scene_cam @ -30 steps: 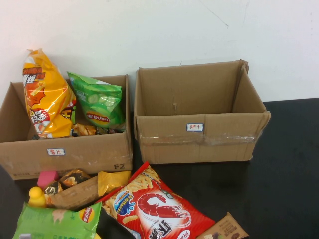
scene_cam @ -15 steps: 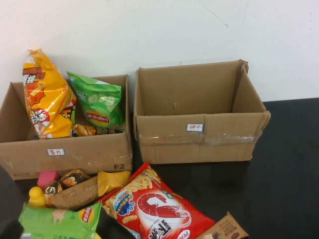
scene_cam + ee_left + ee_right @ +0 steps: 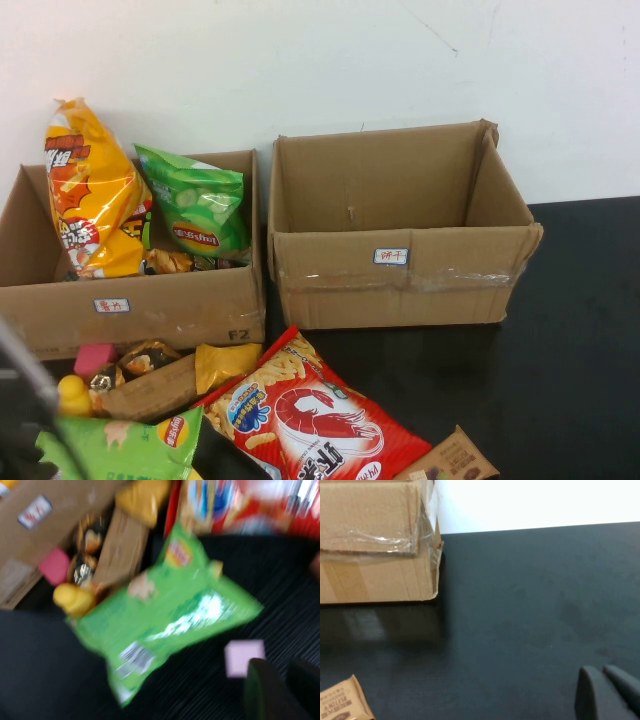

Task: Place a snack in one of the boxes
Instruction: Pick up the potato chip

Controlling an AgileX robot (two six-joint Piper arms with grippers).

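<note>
Below left gripper [image 3: 280,690], fingers near together, empty: green bag [image 3: 165,630], light, crinkly, slippery; pinch edge. Right gripper [image 3: 610,692] clenched, parked.

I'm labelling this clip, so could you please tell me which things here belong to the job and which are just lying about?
Job:
green chip bag
left box
right box
left hand, above the green bag
right hand, over bare table

Lying about:
red shrimp-cracker bag
pink block
yellow toy
</note>
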